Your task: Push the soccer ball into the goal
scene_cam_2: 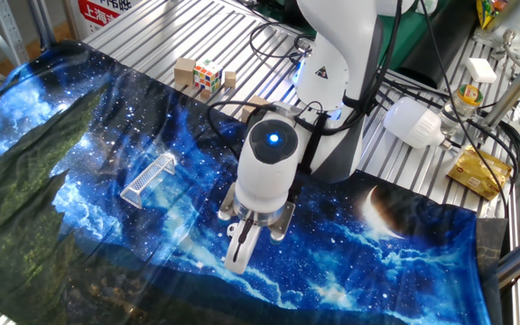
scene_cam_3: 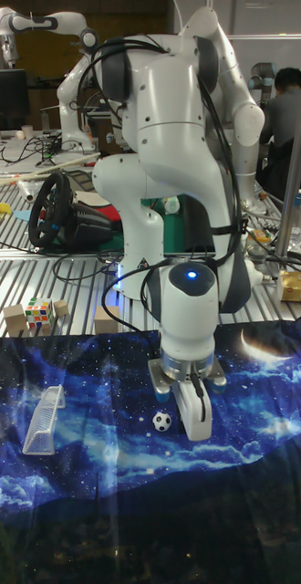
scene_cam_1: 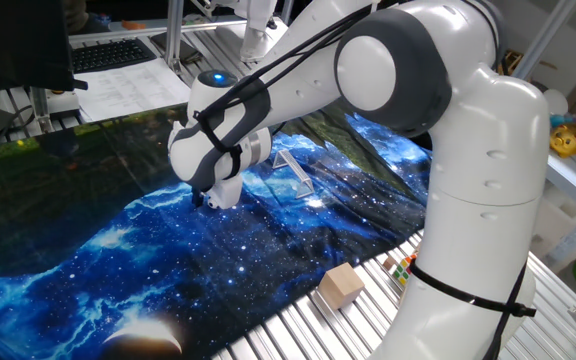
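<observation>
- The gripper hangs low over the star-print cloth, fingers pointing down and drawn narrow, with nothing between them
- The ball sits on the cloth just beside the fingers, on their goal side in the tall view; in the other two views the gripper partly hides it
- The goal lies well apart from the ball across open cloth, its mouth seemingly turned toward the ball; it appears again as a pale frame and behind the arm
- Judged from here, the push is set up but not done: the fingers stand behind the ball on the line to the goal
- Done well, the sweep keeps the fingers low, drives straight at the goal mouth and stays slow, since a round ball rolls off to the side if struck off-centre
- Folds in the cloth could turn the ball off course
- The ball is tiny and white with black patches, far smaller than the goal's whitish rod frame with triangular sides
</observation>
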Available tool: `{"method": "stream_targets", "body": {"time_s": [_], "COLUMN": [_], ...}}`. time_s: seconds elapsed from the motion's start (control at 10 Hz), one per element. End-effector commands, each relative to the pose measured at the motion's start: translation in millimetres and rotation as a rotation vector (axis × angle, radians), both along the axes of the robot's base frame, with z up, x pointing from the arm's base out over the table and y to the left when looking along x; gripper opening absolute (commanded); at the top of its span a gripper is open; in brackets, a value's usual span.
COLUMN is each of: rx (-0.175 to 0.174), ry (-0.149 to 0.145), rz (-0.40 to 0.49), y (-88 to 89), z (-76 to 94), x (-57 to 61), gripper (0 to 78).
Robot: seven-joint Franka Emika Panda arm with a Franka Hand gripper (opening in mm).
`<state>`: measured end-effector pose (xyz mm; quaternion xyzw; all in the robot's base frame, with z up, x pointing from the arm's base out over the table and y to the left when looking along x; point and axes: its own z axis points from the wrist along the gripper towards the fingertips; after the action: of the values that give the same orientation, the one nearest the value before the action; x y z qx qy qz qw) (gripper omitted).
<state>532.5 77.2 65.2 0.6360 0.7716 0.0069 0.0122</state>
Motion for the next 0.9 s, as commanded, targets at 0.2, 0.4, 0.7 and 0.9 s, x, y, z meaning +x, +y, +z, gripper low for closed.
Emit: {"method": "stream_targets", "body": {"time_s": [0.2,0.4,0.7,0.9], "rx": [-0.014,-0.017,-0.015,-0.015], "ry": [-0.002,-0.001,-0.001,-0.001], "rz": [-0.013,-0.018,-0.001,0.010], "y": [-0.8,-0.9,-8.7,-17.7], "z": [-0.1,-0.1,-2.9,-1.9], "x": [0.8,0.8,-1.8,-1.6], "gripper": [0.0,0.0,0.0,0.0]}}
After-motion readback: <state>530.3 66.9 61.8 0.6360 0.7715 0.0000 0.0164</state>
